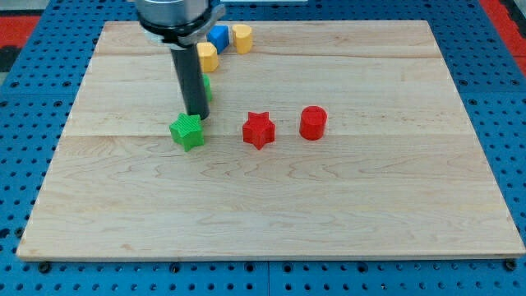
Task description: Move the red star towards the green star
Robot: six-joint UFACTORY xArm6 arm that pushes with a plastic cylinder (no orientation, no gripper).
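The red star lies near the middle of the wooden board. A green block, star-shaped, lies to its left. My tip stands just above that green block, touching or nearly touching its top right edge. Another green block, mostly hidden behind my rod, shows as a sliver higher up; its shape cannot be made out. The red star is apart from my tip, to the view's right of it.
A red cylinder stands right of the red star. Near the view's top are a yellow block, a blue block and a yellow cylinder. A blue pegboard surrounds the board.
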